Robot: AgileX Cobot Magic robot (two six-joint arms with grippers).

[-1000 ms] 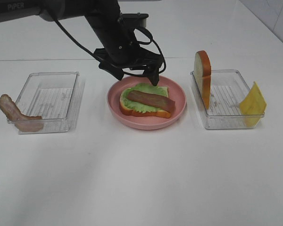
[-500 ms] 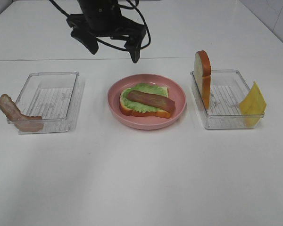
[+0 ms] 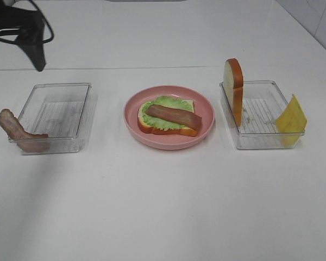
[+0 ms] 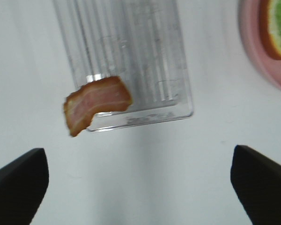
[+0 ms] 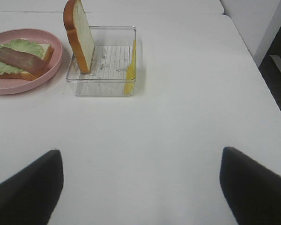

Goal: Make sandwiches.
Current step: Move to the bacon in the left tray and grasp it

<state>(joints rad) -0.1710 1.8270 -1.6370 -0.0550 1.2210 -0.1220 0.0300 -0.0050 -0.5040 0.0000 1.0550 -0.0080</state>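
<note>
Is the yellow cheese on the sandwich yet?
No, the cheese leans in the right tray, away from the pink plate.

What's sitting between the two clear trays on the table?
The pink plate, carrying bread, lettuce and one bacon strip; the high exterior view shows it.

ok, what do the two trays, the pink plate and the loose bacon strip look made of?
The left tray and right tray: clear hard plastic, glossy; table shows through, ribbed floors. The plate: opaque pink, smooth low sheen, probably plastic. The bacon strip: looks soft, rubbery or foam; it bends over the left tray's corner.
</note>
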